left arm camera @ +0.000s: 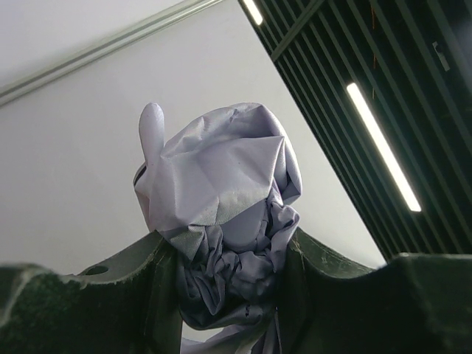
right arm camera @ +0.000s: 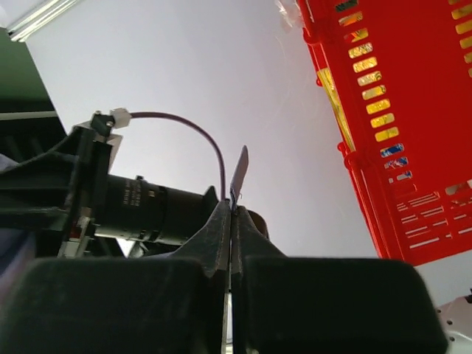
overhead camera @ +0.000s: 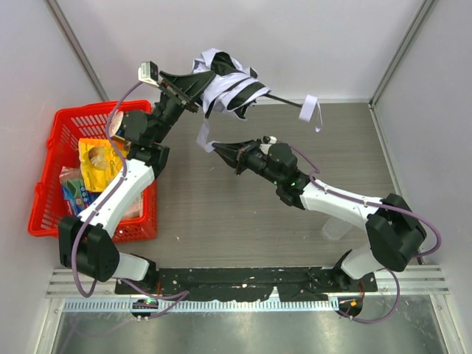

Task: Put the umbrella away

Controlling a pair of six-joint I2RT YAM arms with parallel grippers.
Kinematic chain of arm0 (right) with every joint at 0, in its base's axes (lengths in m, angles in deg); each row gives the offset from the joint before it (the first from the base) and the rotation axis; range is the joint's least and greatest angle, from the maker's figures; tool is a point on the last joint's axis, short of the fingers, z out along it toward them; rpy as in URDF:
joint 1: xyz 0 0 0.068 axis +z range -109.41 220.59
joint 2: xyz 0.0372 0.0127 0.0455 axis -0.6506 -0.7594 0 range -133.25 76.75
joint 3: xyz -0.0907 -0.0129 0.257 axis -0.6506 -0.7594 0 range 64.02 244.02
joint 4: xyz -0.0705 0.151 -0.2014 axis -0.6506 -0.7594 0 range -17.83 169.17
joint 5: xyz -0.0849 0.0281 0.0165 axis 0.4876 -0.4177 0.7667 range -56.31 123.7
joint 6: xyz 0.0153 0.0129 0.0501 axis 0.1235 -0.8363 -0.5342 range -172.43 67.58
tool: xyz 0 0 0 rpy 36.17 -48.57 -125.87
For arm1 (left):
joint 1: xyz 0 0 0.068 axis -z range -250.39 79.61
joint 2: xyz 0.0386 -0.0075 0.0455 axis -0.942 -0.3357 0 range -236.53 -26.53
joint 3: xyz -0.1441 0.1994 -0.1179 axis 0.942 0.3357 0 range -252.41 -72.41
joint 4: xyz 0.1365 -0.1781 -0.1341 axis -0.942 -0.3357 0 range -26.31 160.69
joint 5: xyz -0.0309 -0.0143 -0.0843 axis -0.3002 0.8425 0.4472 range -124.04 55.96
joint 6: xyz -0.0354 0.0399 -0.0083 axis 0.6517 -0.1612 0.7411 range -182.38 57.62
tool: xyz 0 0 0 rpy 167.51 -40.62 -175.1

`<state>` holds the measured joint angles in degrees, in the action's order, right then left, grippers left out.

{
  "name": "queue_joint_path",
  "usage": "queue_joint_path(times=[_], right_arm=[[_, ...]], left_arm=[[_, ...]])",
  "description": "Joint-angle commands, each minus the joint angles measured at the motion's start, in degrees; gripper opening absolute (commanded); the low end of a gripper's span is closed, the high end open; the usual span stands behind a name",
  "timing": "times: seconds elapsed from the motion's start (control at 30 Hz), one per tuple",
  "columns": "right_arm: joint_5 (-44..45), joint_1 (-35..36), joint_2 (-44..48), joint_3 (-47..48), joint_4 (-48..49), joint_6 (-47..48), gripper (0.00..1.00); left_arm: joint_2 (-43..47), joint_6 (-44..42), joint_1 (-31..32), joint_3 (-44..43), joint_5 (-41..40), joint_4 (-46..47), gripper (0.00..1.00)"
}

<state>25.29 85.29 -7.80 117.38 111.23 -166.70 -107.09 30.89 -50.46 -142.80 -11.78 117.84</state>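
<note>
A red basket (overhead camera: 44, 214) stands on the left of the tabletop (overhead camera: 221, 214), holding a yellow packet (overhead camera: 99, 162) and other wrapped goods. The left arm (overhead camera: 122, 188) rises from its base right beside the basket and partly over it, then stretches up toward the far left corner with its wrist tipped upward (its own camera looks at the ceiling lights).

The left jaws are clamped on the umbrella (overhead camera: 228, 87), one finger on each side of the bunched lavender-grey canopy (left arm camera: 221, 214), which bulges out above them. The umbrella is held up near the back wall, lying roughly level. Its thin black shaft (overhead camera: 284, 99) points right and ends in the pale wrist strap (overhead camera: 316, 114), which dangles free.

A narrow fabric strip (overhead camera: 204, 136) hangs from the canopy down toward the middle of the tabletop. The right arm (overhead camera: 335, 203) comes in from its base at the near right, elbow out to the right and forearm stretched left and low. The right jaws are pressed together on the lower end of that strip, and the wrist view shows its thin edge (right arm camera: 240, 168) sticking up from the seam between the fingers. The basket is well to the left of these jaws, with the left arm between the two.
</note>
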Motion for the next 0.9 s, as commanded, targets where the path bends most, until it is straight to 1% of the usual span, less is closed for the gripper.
queue_joint_path(times=[0.0,0.07,0.13,0.17,0.2,0.23,0.27,0.33,0.4,0.5,0.57,0.67,0.7,0.73,0.8,0.87], right_arm=[[2.51,-3.30,0.17,-1.67,9.85,4.74,0.01],[3.39,-6.47,1.92,-4.48,12.49,9.13,0.01],[2.61,-10.68,3.77,-6.51,13.64,14.23,0.01],[1.91,-13.74,4.65,-7.82,15.74,15.91,0.01],[0.51,-14.90,4.92,-8.18,18.28,19.84,0.01],[-1.33,-18.05,5.45,-8.27,20.57,21.71,0.01],[-2.22,-19.21,5.97,-8.19,20.77,26.78,0.01],[-4.94,-22.72,6.50,-7.49,21.90,33.03,0.01],[-7.76,-24.05,6.25,-7.13,27.06,35.43,0.01],[-9.34,-24.23,7.30,-7.05,30.68,39.82,0.01],[-10.13,-24.23,8.00,-7.04,31.48,41.32,0.01],[-11.54,-24.23,10.19,-7.22,31.76,44.83,0.01],[-11.98,-24.14,10.98,-7.13,30.10,47.72,0.01],[-12.25,-24.14,11.69,-6.79,28.69,48.62,0.01],[-14.18,-23.88,11.26,-6.08,27.62,50.82,0.01],[-15.58,-23.36,10.73,-6.08,28.15,50.91,0.01]], left_arm=[[4.52,4.37,0.12,3.23,1.20,6.63,0.00],[5.40,5.69,0.12,5.69,2.52,5.93,0.00],[6.19,6.83,0.12,8.50,4.19,5.32,0.00],[6.55,7.01,0.12,9.30,5.41,4.44,0.00],[7.07,6.57,0.12,9.83,6.90,2.09,0.00],[7.86,5.26,0.03,10.36,7.88,-0.72,0.00],[8.56,4.12,0.12,11.32,8.41,-3.27,0.00],[9.80,0.70,0.20,12.38,9.55,-9.33,0.00],[10.59,-4.48,0.29,11.77,11.13,-20.12,0.00],[11.47,-11.16,0.29,11.68,10.18,-35.24,0.00],[11.91,-15.03,0.47,10.89,8.77,-41.94,0.00],[11.82,-19.26,0.47,9.40,6.31,-50.55,0.00],[11.39,-20.31,0.56,8.70,5.96,-52.58,0.00],[11.04,-21.46,0.73,8.17,5.95,-54.61,0.00],[9.72,-23.31,1.17,7.38,5.95,-57.86,0.00],[8.31,-23.75,1.61,7.90,5.95,-57.35,0.00]])
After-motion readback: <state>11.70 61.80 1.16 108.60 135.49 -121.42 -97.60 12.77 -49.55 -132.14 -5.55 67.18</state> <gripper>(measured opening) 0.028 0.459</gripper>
